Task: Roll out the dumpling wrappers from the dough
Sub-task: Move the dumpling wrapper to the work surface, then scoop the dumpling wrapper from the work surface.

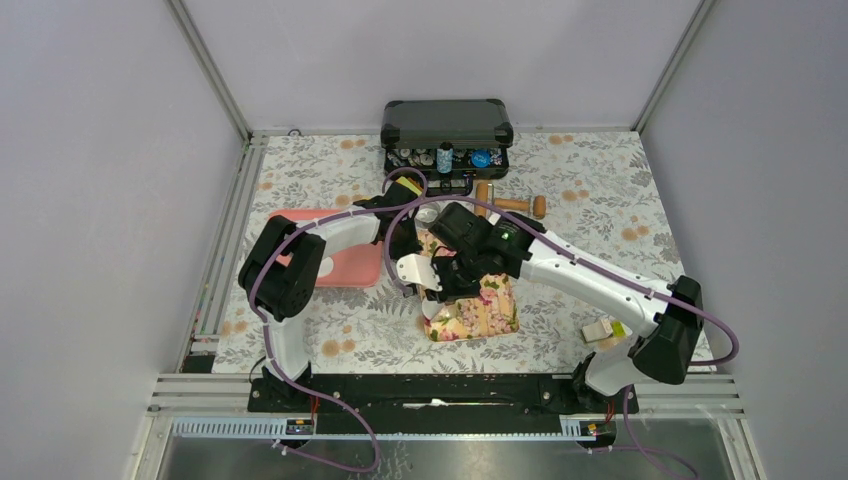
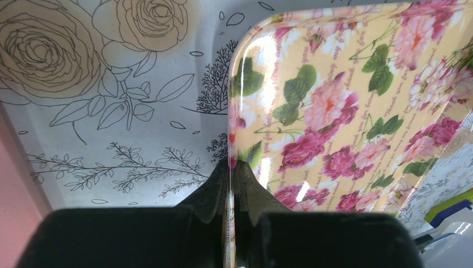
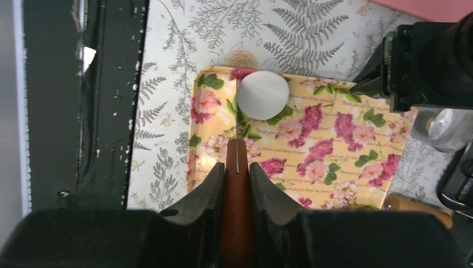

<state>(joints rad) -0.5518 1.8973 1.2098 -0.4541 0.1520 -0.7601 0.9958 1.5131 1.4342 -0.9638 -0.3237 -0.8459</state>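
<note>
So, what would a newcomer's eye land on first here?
The yellow floral tray mid-table, with one flat white wrapper by its edge. The left fingers pinch its rim, and the right fingers grip the brown handle of a thin-bladed tool above it.

Faint cursive script printed among the roses on the floral tray (image 2: pixel 346 72), too blurred to read, no other legible lettering around it

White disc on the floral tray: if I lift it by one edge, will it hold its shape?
Probably not: the disc looks thin and lies flat, so it would likely droop. The tray looks glossy, so a push might slide it.
</note>
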